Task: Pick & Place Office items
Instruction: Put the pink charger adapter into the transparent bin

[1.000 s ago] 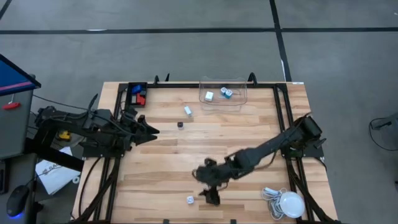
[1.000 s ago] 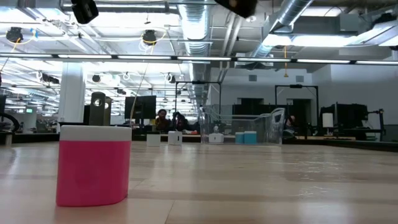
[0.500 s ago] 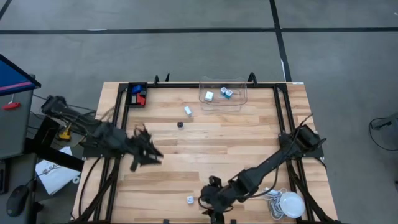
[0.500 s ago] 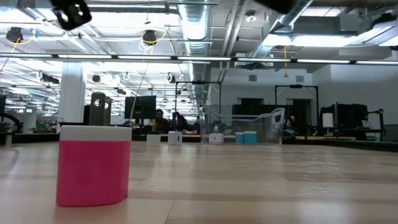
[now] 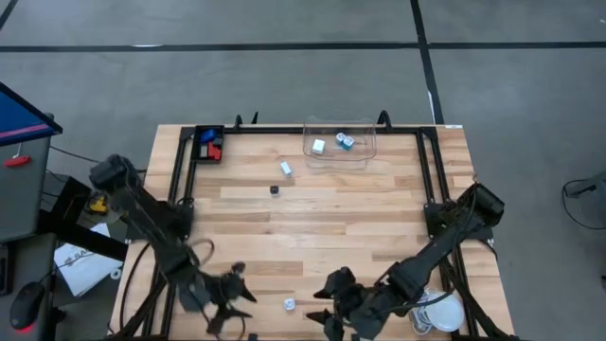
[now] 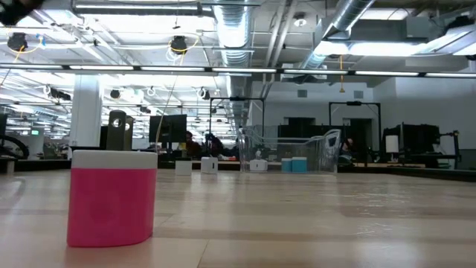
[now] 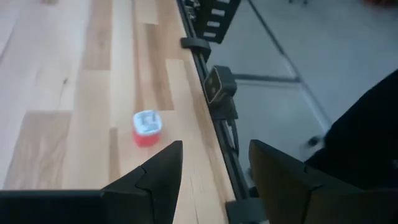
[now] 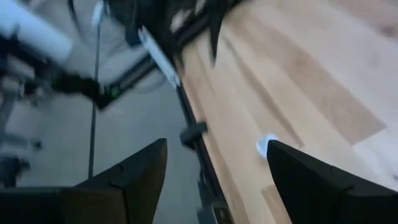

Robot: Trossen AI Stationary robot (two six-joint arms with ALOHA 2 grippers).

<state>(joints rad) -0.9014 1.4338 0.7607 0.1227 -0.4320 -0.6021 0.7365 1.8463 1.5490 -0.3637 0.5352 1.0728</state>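
You are working toward the small pink block with a white top [image 5: 289, 304], which is sitting alone near the front edge of the light wooden slatted table [image 5: 312, 218], about midway along it. Judging by its build, it looks light, rigid and smooth-sided, so it may skid or tip if only one finger touches it first. You would do best taking it across two opposite pink sides, low on the body, with the fingers straddling it before they close.

The block is squat with rounded corners, a pink body and a white cap; from the left wrist its top [image 7: 147, 122] is showing a pale blue-white face.

Your left gripper [image 5: 225, 305] is hanging over the front edge, just left of the block, with its fingers partly open and nothing between them. Your right gripper [image 5: 329, 305] is sitting just right of the block at the same edge, also partly open and holding nothing.

Other office items are lying elsewhere: a small white piece [image 5: 286, 168] and a tiny dark one [image 5: 275, 189] toward the back, white and blue pieces in the clear plastic bin [image 5: 365, 152] at the back edge, and blue and red ones in the black tray [image 5: 197, 140] at the back left corner.
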